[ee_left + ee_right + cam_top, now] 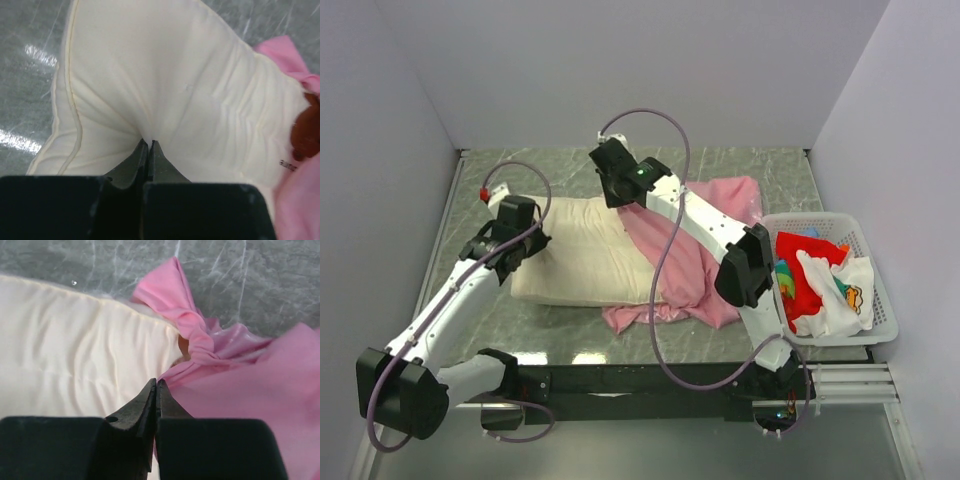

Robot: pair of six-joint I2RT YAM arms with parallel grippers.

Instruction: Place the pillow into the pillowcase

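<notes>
Left arm [450,300] reaches from its base at near left, up and inward to the pillow's left end. Left gripper [150,144]: jaws closed tight, pinching a fold of the pillow [165,75]; creases fan out from the pinch.

Right arm [705,220] is folded at the elbow beside the basket, with the forearm running back and left to the pillow's far edge. Right gripper [156,384]: jaws pressed together on the hem of the pillowcase [240,390], right where pink meets cream.

The pillow lies flat on the table [770,170], left of centre. The pillowcase covers its right end, bunched and rumpled; most of the pillow is outside it. A brown patch [306,132] shows at the pink edge.

Basket [882,300], white, sits at the right of the table. It holds a red cloth [802,258] and, beside that, a white cloth [840,290] with colourful print.
</notes>
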